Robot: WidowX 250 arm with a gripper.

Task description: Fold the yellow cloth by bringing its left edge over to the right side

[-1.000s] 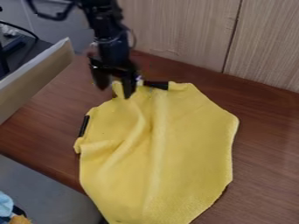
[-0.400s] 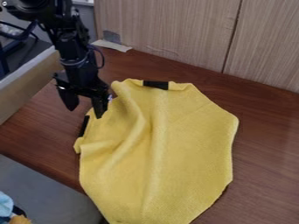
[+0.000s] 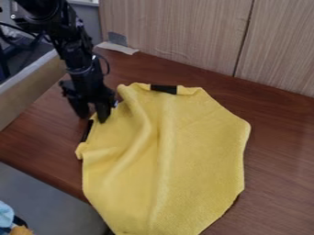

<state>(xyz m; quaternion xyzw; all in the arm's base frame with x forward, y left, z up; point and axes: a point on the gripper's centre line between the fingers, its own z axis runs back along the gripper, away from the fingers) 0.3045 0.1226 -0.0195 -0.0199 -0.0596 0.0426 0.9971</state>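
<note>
And there's the end effector [image 3: 91, 113], fingers parted, apparently gripping nothing, right by the upper-left edge of the yellow cloth [image 3: 165, 156], which lies rumpled on the counter [image 3: 279, 151]. Looks like lining up a grasp near the black strip [image 3: 87, 131]; that calls for a careful pinch of fabric.

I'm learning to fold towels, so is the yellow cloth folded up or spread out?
Spread out: the yellow cloth lies wide across the brown table, with wrinkles on its left side.
</note>
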